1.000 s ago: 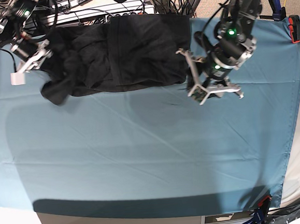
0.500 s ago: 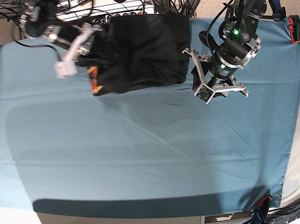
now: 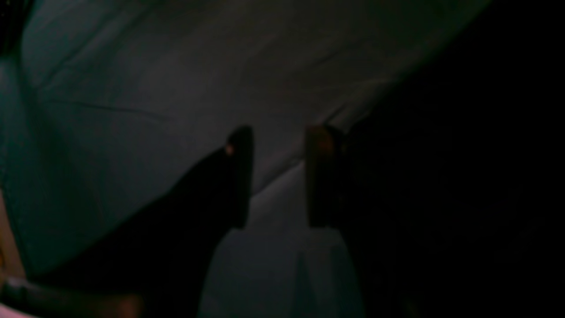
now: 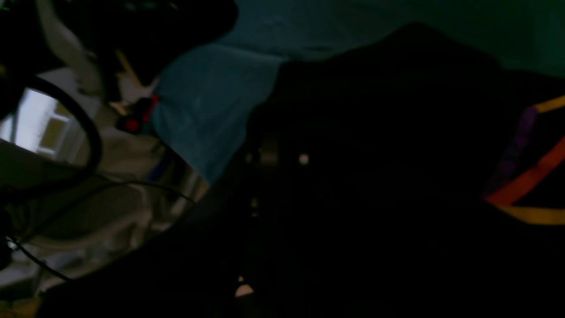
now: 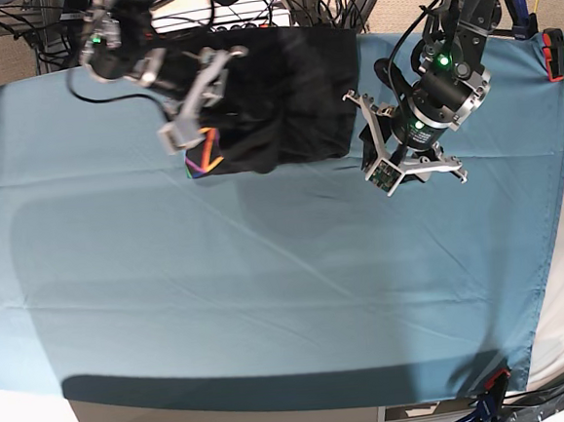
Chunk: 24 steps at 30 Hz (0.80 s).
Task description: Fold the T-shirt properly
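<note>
Right gripper point(image 5: 196, 115): seen at ten o'clock in the base view, jaws nearly together, pinched on a raised flap of the T-shirt point(image 5: 283, 94).
T-shirt: lies at twelve o'clock on the teal table cloth point(image 5: 269, 290), print showing at the lifted corner.
Slip risk: the thin pinch may be lost and the fold dropped crooked.
Left gripper point(image 5: 407, 157): at two o'clock, jaws apart, nothing held; the shirt's edge could be snagged.
</note>
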### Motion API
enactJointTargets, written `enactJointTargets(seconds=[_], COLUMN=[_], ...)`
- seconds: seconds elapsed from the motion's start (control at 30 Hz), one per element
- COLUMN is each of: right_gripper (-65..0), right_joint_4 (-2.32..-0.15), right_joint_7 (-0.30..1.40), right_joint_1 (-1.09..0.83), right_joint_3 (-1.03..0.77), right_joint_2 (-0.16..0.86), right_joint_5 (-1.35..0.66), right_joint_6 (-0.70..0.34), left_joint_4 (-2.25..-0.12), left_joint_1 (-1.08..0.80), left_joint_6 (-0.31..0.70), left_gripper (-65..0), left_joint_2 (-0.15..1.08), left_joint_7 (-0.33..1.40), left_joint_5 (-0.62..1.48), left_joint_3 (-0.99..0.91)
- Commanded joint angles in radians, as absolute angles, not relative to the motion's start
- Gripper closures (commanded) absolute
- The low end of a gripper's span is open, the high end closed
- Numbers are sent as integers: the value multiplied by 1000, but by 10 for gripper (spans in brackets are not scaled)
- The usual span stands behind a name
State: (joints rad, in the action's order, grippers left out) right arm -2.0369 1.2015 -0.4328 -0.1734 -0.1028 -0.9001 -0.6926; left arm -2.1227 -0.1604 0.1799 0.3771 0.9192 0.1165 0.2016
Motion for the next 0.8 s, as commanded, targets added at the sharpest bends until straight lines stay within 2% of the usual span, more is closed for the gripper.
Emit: enactJointTargets(seconds=[0.0,0.27,0.77], right_gripper=[0,0,0], right_joint_4=[-2055,-2055,-2053], right_joint_7=[1161,1069,1035], right_joint_1=[-429,-422,-399], right_joint_3=[-160,-81,54], right_joint_2=[-105,-105,-108], right_joint_5=[-917,-788,-649], right_joint_6=[-698,-698,-698], left_joint_4=[-2142,-2142,-2142], left_joint_1=[-152,-152,-152], left_joint_6=[176,176,176], left_gripper=[-213,-213,-213], left_joint_2=[383,383,382], left_joint_7=[901,900,900], left_joint_5=[113,113,113], left_joint_3=[199,199,199])
